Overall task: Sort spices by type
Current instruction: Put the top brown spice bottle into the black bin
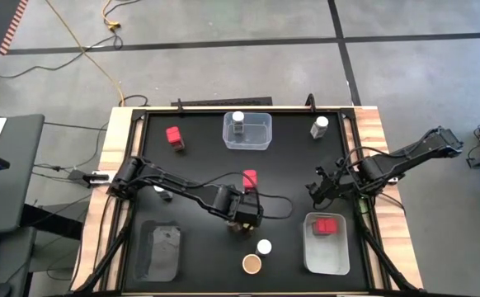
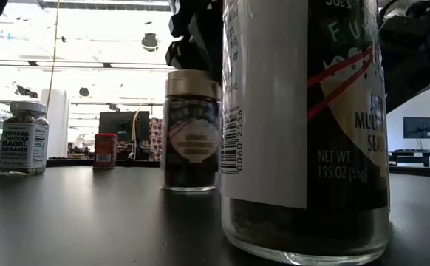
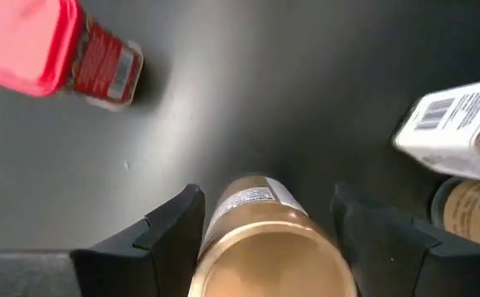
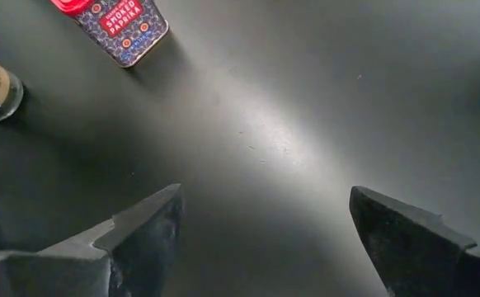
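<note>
I count the sorting as partly done. One clear jar with a round white lid (image 1: 237, 118) stands in the clear rectangular plastic bin (image 1: 262, 142) at the far middle of the black table (image 1: 199, 157), and what looks like a pair of red boxy spice containers (image 1: 328, 225) lies in the clear bin (image 1: 339, 260) at the near right. A third bin (image 1: 161, 251) at the near left holds no spice that I can make out. Still loose, as far as I can see: a red boxy container (image 1: 175, 136) at the far left, another red-topped one (image 1: 250, 177) mid-table, a white-lidded jar (image 1: 319, 126) at the far right, a white-lidded jar (image 1: 264, 246) and a tan-lidded jar (image 1: 251, 263) near the front edge, and a small pale thing (image 1: 159, 190) under my left arm that I cannot identify.

My left gripper (image 1: 244, 216) is stretched low across the table's middle, just in front of the red-topped container. In its wrist view the dark fingers (image 3: 170, 227) stand apart on either side of a jar with a round tan lid (image 3: 271, 247), a gap showing on each side, so I judge the pincer released, not yet clamped.

My right gripper (image 1: 320, 188) waits over bare table at the right, behind the near-right bin, its fingers (image 4: 145, 227) spread wide and holding nothing
</note>
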You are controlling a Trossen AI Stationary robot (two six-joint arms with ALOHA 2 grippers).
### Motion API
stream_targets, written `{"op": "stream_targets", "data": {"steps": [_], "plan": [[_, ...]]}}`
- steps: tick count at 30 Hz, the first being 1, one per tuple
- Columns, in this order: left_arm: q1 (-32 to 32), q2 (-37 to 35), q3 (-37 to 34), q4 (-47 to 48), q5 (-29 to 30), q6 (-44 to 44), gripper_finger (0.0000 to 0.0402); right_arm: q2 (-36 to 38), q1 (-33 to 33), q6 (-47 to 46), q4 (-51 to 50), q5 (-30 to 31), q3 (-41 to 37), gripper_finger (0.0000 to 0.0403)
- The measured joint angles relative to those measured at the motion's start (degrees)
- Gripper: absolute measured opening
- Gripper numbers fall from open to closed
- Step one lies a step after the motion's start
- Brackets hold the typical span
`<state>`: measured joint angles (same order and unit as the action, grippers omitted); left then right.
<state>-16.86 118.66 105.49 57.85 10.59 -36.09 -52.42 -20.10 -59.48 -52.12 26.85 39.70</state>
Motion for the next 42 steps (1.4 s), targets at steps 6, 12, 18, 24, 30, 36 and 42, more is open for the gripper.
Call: {"op": "stream_targets", "data": {"steps": [6, 12, 18, 24, 30, 36, 42], "plan": [[0.0, -0.1, -0.1, 0.4, -1.8, 0.5, 0.0251, 0.0, 0.0, 0.0, 0.0, 0.0, 0.0, 0.0372], [0.2, -0.1, -0.1, 0.3, -2.6, 0.5, 0.0251, 0.0, 0.0, 0.0, 0.5, -0.1, 0.0, 0.0372], [1.5, -0.1, -0.1, 0.3, -2.6, -0.3, 0.0251, 0.0, 0.0, 0.0, 0.5, -1.0, 0.0, 0.0372], [2.8, -0.1, -0.1, 0.2, -3.8, 2.7, 0.0251, 0.0, 0.0, 0.0, 1.1, -1.3, 0.0, 0.0372], [4.7, -0.1, -0.1, 0.2, -6.7, 2.1, 0.0255, 0.0, 0.0, 0.0, 1.3, -1.3, 0.0, 0.0372], [6.5, -0.1, -0.1, 0.1, -6.7, -0.4, 0.0295, 0.0, 0.0, 0.0, 1.3, -1.3, 0.0, 0.0372], [6.9, -0.1, -0.1, -1.8, -6.7, -0.6, 0.0338, 0.0, 0.0, 1.0, 1.3, -1.3, 0.0, 0.0372]]}}
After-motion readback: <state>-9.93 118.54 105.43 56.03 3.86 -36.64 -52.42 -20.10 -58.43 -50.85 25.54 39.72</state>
